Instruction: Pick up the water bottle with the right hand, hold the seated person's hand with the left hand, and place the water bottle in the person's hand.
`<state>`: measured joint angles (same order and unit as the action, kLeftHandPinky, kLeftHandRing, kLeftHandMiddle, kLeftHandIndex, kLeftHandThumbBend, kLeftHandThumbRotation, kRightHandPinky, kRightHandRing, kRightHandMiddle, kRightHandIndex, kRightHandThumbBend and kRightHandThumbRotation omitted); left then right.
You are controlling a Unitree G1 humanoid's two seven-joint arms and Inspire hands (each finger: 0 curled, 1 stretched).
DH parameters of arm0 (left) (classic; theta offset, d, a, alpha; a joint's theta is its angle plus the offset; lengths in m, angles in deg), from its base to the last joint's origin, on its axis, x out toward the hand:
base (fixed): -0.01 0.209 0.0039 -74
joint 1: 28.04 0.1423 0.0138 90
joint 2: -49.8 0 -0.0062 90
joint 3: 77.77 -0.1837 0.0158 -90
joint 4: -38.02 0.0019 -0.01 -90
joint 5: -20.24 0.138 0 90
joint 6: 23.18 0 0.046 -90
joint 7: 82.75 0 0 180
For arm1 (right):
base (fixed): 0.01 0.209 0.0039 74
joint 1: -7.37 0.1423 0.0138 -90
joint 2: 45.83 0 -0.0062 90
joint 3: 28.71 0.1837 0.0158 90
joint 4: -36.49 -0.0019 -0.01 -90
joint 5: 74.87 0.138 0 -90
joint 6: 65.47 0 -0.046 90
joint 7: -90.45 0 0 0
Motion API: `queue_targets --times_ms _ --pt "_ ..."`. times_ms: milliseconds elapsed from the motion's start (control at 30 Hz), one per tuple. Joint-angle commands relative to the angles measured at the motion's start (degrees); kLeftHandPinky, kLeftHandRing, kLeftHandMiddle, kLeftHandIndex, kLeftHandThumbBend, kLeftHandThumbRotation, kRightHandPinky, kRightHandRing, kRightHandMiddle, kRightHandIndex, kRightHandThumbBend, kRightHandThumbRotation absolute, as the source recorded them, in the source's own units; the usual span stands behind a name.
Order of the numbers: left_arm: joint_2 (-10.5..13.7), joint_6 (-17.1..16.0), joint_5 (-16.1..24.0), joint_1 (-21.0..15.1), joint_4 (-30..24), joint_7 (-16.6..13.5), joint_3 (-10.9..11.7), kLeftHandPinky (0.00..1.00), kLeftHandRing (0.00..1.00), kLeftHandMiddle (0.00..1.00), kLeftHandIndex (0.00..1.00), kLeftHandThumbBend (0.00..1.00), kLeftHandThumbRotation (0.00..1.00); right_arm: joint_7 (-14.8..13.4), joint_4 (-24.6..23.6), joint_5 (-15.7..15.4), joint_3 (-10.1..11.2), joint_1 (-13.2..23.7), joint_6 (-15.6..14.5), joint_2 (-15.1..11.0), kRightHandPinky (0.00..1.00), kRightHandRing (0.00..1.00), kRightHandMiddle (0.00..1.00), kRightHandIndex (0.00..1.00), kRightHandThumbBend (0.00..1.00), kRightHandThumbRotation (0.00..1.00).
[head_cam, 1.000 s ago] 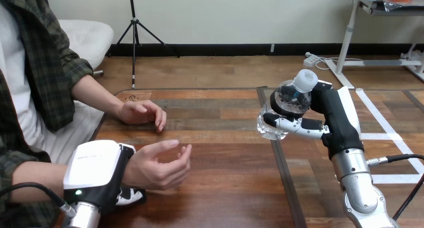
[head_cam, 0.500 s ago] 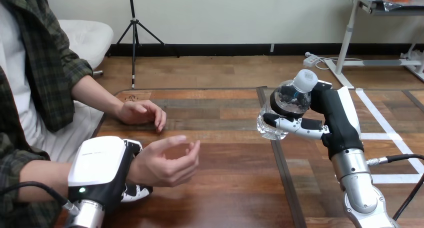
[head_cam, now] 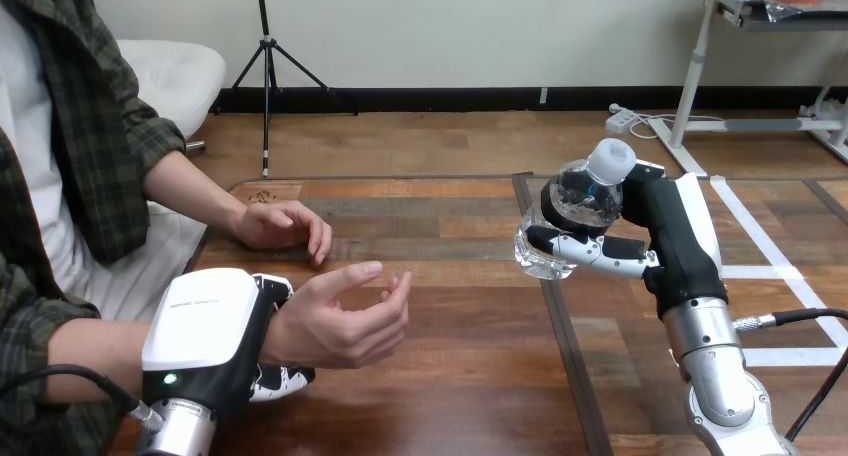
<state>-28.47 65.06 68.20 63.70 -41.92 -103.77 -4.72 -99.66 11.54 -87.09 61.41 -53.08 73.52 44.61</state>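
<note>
The right robot hand (head_cam: 668,231) grips the water bottle (head_cam: 578,204) in its curled fingers, holding it tilted above the right part of the desk (head_cam: 450,366), cap (head_cam: 610,161) pointing up and away. At the near left, the left robot hand (head_cam: 215,326) is clasped round the person's wrist (head_cam: 283,321). The person's hand (head_cam: 345,311) is thumb up, well apart from the bottle, while the person's other hand (head_cam: 285,224) rests on the desk farther back.

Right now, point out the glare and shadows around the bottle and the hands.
Head view: bright glints on the clear water bottle in the right hand; head view: soft sheen across the table, a dim shadow under the person's nearer hand.
</note>
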Motion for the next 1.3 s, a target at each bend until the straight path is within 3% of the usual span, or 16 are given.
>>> queue_targets --times_ms 0,1267 --pt "-0.6 0.2 0.2 -0.5 -2.9 0.1 0.6 0.35 0.38 0.42 0.38 0.85 0.0 -1.2 -3.5 0.3 0.6 4.8 1.5 -0.1 0.38 0.44 0.48 0.48 0.73 0.0" --pt "-1.3 -1.5 0.5 0.2 -4.9 -2.9 0.5 0.32 0.36 0.39 0.36 0.88 0.0 -0.4 -3.6 0.9 0.8 4.9 2.0 0.0 0.38 0.44 0.48 0.48 0.72 0.0"
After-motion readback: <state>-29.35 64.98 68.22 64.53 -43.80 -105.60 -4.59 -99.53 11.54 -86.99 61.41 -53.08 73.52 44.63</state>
